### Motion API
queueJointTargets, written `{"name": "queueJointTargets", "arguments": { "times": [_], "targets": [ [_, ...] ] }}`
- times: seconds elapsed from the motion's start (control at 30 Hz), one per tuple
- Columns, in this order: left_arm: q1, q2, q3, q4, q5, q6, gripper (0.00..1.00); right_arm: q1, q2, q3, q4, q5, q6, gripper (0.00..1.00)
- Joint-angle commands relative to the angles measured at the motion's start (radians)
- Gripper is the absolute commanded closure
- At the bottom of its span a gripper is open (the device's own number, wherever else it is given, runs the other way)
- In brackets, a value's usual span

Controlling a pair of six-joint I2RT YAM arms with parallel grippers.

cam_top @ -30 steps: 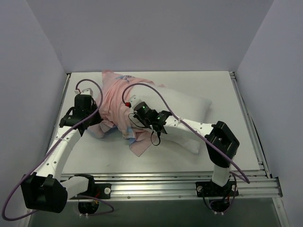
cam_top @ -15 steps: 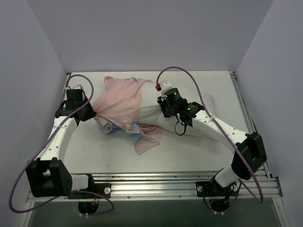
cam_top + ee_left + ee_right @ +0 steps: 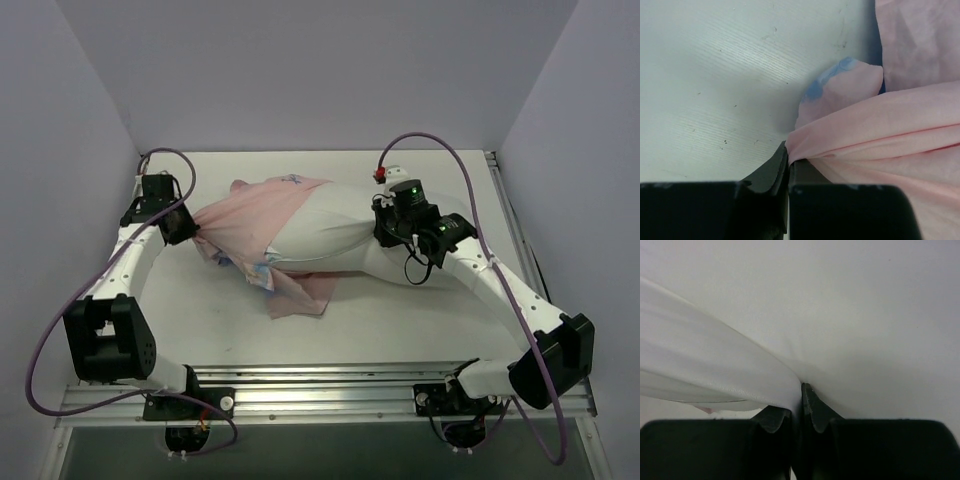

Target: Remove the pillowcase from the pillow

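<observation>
The pillowcase (image 3: 250, 222) lies pink side up across the left half of the table, stretched taut, still covering the left end of the white pillow (image 3: 335, 235). My left gripper (image 3: 190, 228) at the far left is shut on the pillowcase's edge; the pink fabric (image 3: 880, 130) bunches between its fingers (image 3: 771, 170), with a blue-printed fold (image 3: 832, 82) behind. My right gripper (image 3: 383, 232) is shut on the pillow's right part, white fabric (image 3: 740, 370) pinched between its fingertips (image 3: 812, 407).
Grey walls enclose the table on three sides. A loose pink flap (image 3: 300, 295) of the pillowcase trails toward the front. The metal rail (image 3: 330, 385) runs along the near edge by the arm bases.
The left gripper has pulled the pillowcase further left and back. The right gripper has pulled the pillow to the right, and more white pillow now shows out of the case.
</observation>
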Motion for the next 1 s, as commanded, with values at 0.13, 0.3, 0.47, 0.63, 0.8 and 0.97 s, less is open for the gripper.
{"name": "queueJointTargets", "arguments": {
  "times": [0.13,0.3,0.47,0.63,0.8,0.97],
  "targets": [
    [0.107,0.095,0.052,0.111,-0.205,0.008,0.98,-0.114,-0.147,0.138,-0.180,0.145,-0.003,1.00],
    [0.139,0.154,0.090,0.119,-0.201,0.008,0.98,-0.140,-0.184,0.155,-0.210,0.135,0.002,1.00],
    [0.145,0.170,0.147,0.101,-0.166,0.005,0.98,-0.144,-0.230,0.230,-0.214,0.074,0.014,1.00],
    [0.148,0.171,0.237,0.055,-0.187,0.036,0.98,-0.145,-0.172,0.460,-0.255,-0.044,-0.001,1.00],
    [0.145,0.136,0.377,0.002,-0.126,0.062,0.98,-0.147,-0.070,0.707,-0.270,-0.069,-0.029,1.00],
    [0.128,0.133,0.622,-0.114,0.011,0.045,0.98,-0.153,0.059,0.863,-0.235,0.004,-0.047,1.00]
  ]
}}
